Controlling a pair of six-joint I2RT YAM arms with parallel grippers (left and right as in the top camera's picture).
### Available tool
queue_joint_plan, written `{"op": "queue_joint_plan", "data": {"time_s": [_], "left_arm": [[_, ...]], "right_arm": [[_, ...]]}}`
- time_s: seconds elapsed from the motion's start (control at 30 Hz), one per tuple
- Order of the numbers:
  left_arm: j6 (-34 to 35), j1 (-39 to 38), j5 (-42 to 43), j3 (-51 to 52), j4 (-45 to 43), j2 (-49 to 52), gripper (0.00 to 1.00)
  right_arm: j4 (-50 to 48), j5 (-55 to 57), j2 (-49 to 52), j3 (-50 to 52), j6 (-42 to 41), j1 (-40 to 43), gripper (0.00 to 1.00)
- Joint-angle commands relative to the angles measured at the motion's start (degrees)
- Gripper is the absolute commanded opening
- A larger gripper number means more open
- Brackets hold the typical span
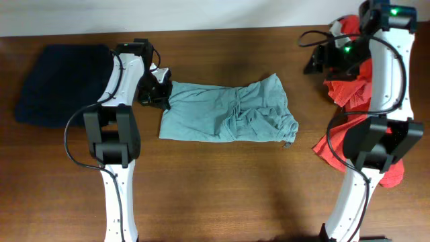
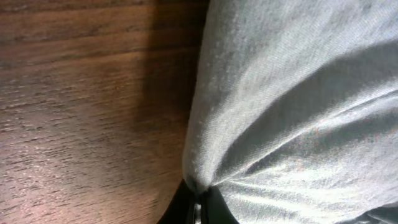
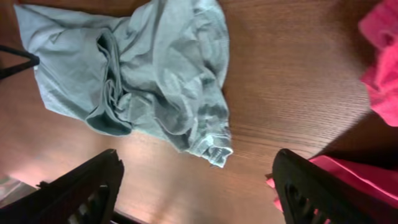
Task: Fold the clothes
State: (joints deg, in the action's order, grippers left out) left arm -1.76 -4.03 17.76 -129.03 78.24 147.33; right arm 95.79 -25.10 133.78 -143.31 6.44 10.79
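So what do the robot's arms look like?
The left arm and right arm have white tube-like links with chunky black joints. Thin black cables loop beside them. The right arm shows small green lights near its top. The right gripper has wide black fingers.

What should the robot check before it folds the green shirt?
1. Left gripper has hold of the shirt: ok, the edge is pinched between its fingers.
2. Right gripper is free to help: ok, open and holding nothing.
3. Shirt lies flat: not ok, it is wrinkled and bunched through the middle and right side.
4. Red clothes are out of the way: ok, apart from the shirt, on the right.
5. Bare table to fold on: ok, plain wood in front of the shirt.
6. How many layers the left gripper pinches: cannot tell.
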Motion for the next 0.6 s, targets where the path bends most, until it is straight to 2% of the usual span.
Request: {"op": "queue_joint_plan", "data": {"time_s": [0.0,0.17,0.37,0.57], "left_arm": [[-0.92,0.76,-6.64,1.49,-1.33,1.81,0.01],[-0.90,0.61,-6.62,1.49,-1.77,1.81,0.01],[-0.90,0.59,-6.64,1.49,-2.23,1.81,0.01],[-0.90,0.59,-6.62,1.49,-2.62,1.81,0.01]], "right_arm": [[-0.48,0.28,0.70,1.97,1.11,-0.66,0.83],[-5.46,-2.45,0.85,11.85,4.50,-0.70,0.88],[-13.60,-7.58,0.85,23.26,5.60,-0.70,0.87],[-19.82,-11.76,0.85,30.40,6.69,-0.72,0.86]]}}
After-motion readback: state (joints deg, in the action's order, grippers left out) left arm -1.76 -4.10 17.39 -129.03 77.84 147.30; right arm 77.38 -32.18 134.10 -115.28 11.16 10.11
